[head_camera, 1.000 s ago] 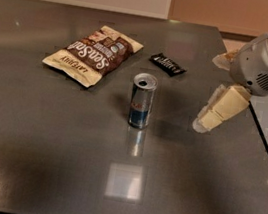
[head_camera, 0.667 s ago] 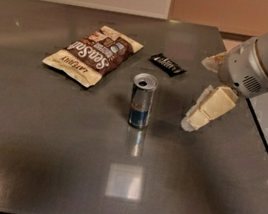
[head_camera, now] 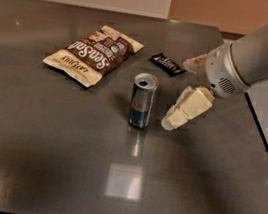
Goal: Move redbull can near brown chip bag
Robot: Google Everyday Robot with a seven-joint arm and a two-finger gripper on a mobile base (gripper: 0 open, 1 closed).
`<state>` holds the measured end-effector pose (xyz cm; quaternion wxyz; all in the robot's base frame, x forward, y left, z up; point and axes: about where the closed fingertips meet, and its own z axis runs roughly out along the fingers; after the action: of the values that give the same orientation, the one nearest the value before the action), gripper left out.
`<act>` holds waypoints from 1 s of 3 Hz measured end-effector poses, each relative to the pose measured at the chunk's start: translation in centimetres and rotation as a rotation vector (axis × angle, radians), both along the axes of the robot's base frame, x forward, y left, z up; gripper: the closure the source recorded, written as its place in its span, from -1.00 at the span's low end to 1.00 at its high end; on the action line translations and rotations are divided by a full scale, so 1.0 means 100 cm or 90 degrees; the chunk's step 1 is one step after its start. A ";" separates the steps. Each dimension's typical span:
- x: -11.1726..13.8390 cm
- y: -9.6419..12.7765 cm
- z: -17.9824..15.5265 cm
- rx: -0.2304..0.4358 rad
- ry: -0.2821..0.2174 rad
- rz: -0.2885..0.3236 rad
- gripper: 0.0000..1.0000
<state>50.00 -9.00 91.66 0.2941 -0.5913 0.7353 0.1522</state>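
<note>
The redbull can stands upright near the middle of the dark table, its silver pull-tab top facing up. The brown chip bag lies flat behind and to the left of the can, apart from it. My gripper is just right of the can, a little above the table, open and empty. One cream finger points down-left toward the can's base and does not touch it. The other finger shows further back.
A small black wrapper lies behind the can, right of the bag. The arm comes in from the upper right. The table's right edge runs diagonally past the arm.
My gripper has moved left and slightly down toward the can. The can, the bag and the wrapper have not moved.
</note>
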 end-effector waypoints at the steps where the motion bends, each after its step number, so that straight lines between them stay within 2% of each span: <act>1: 0.009 0.026 -0.010 0.017 -0.006 0.015 -1.00; 2: 0.017 0.047 -0.017 0.037 0.000 0.026 -1.00; 3: 0.019 0.060 -0.018 0.057 0.010 0.041 -0.65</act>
<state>51.93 -3.04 89.87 0.3098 -0.5999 0.7103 0.1992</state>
